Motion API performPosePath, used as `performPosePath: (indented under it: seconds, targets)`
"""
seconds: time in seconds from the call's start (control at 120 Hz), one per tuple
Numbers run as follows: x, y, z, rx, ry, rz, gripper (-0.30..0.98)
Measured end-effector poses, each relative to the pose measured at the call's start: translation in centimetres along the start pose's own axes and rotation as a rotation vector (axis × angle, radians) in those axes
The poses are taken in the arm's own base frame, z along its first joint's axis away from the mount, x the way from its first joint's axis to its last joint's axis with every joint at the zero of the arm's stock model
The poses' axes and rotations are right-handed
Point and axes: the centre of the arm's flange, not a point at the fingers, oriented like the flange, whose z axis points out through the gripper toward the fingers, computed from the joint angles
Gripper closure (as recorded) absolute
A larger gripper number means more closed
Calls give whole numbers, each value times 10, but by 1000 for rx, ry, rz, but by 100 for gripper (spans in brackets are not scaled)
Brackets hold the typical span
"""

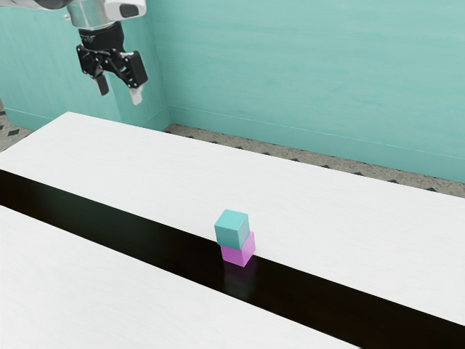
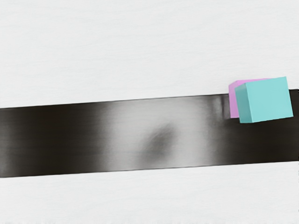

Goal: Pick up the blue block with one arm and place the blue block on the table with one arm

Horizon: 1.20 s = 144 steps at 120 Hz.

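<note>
Picking up the smooth turquoise-blue cube-shaped block (image 1: 232,230) is judged to be the step in hand, and nothing of the task is shown as done. The black two-finger tool (image 1: 119,90) is seen high up, toward the exterior view's left, with its fingers spread wide and nothing held between them. Well apart from the tool, ahead of it and lower down, the blue block is seated on a smooth pink-violet cube-shaped block (image 1: 238,254), a little out of line with it. The lower block is set at the edge of a glossy black band (image 1: 327,305) that runs along the white, faintly grained tabletop (image 1: 327,218). In the wrist view, the same pair is seen off to one side of the tool's line, so a sideways shift as well as a descent is likely to be needed. What is left, then, is the whole of it: the tool is to be brought over the stack and lowered around the upper block alone, the grip closed, the block raised clear, and the block set down on bare tabletop. If the tool is lowered too far, the pink block could be caught or nudged as well, and the stack toppled.
</note>
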Motion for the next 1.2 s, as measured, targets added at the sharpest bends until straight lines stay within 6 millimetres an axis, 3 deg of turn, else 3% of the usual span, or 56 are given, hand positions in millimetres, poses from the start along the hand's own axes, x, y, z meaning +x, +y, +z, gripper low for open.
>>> performPosePath:
  seconds: [0.15, 0.183, 0.25, 0.325, 0.417, 0.575, 0.767, 0.833, 1.033, 1.125, 1.2]
  targets:
    - [-2, -3, 1, -4, -12, -12, 0]
    - [-4, -4, -17, -2, 19, -16, 0]
    - [-16, -7, -82, 7, 128, -25, 0]
    - [-27, -8, -107, 10, 154, -33, 0]
    - [-29, -9, -108, 11, 133, -38, 0]
    - [-21, -8, -93, 8, 85, -38, 0]
    - [-19, 16, -89, 0, 67, 5, 0]
    - [-12, 30, -68, -4, 38, 30, 0]
    - [-16, 77, 59, 10, -79, 119, 0]
    - [-24, 100, 105, 13, -81, 160, 0]
    - [-26, 105, 137, 12, -76, 168, 0]
